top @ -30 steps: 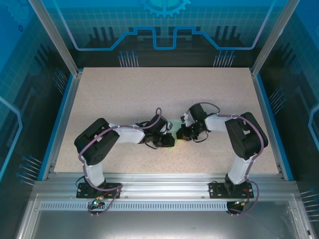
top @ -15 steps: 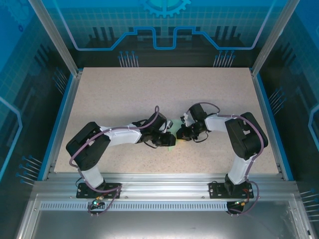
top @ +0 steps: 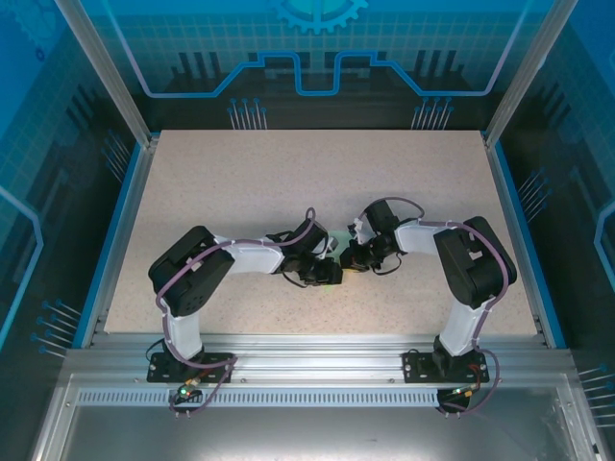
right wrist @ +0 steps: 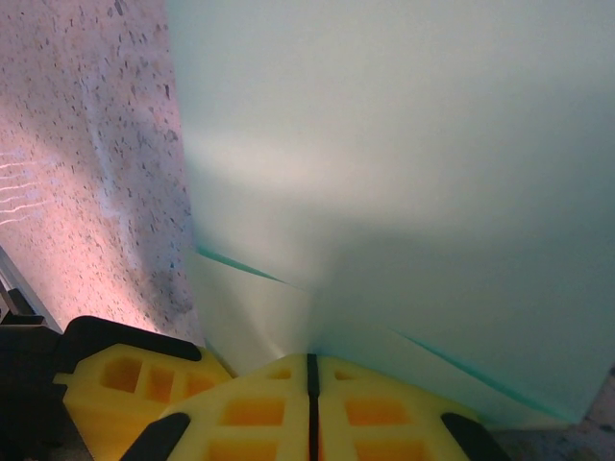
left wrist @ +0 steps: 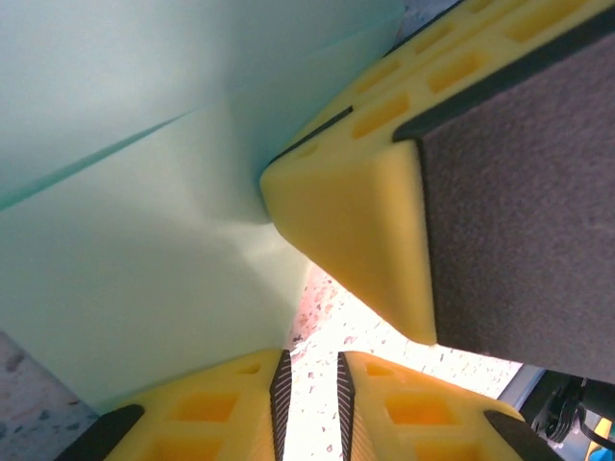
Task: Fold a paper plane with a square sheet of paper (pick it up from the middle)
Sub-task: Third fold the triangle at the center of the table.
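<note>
The far half of the counter [top: 307, 173] lies open, as do both side margins. At the middle the left tool [top: 330, 275] and right tool [top: 348, 257] crowd the paper [right wrist: 404, 144], seemingly leaving only a slit between them.

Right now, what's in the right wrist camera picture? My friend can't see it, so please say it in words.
A sheet of pale green paper, creased near the bottom, rises from between the right arm's two yellow fingers, which are shut on its lower edge. The speckled table lies to the left.
</note>
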You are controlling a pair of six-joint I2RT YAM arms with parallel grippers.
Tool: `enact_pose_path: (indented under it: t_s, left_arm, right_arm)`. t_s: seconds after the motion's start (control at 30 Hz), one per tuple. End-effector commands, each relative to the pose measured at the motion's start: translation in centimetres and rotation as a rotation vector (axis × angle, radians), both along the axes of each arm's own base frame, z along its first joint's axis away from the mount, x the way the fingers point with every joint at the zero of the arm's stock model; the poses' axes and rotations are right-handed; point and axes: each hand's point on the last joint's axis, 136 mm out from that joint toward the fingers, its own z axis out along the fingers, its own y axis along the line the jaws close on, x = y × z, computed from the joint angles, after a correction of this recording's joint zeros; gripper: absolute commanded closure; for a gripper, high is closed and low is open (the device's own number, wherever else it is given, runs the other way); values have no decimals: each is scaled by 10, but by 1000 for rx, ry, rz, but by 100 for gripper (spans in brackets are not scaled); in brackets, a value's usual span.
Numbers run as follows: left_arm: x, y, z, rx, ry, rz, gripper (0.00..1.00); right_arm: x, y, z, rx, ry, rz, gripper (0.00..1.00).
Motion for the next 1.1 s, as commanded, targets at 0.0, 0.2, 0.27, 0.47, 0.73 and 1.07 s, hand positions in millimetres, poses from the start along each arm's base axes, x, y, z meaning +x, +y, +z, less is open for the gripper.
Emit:
enact_pose_path:
  t_s: [0.0,0.2,0.27,0.47,0.73,1.07]
  left_arm:
    - [-30,28,-22,148,105,-24,75]
    - [-51,45,-28,219,140,-85,76]
    - [-56,49,-29,234,150,-95,76]
    - [-66,59,-31,275,168,-111,76]
    - [-80,69,-31,324,191,-148,76]
    - [-88,84,-21,362,176,-130,77]
  right_arm:
    - [-12,-23,-29,-132,65,-17,92]
    - [-3,-21,-25,-133,50,-17,92]
    - [-3,-21,-26,-134,49,-17,92]
    - [-2,-22,-26,-137,49,-18,92]
    - [-3,-23,-26,-138,52,-21,92]
    - [-3,-23,-23,-136,49,-20,92]
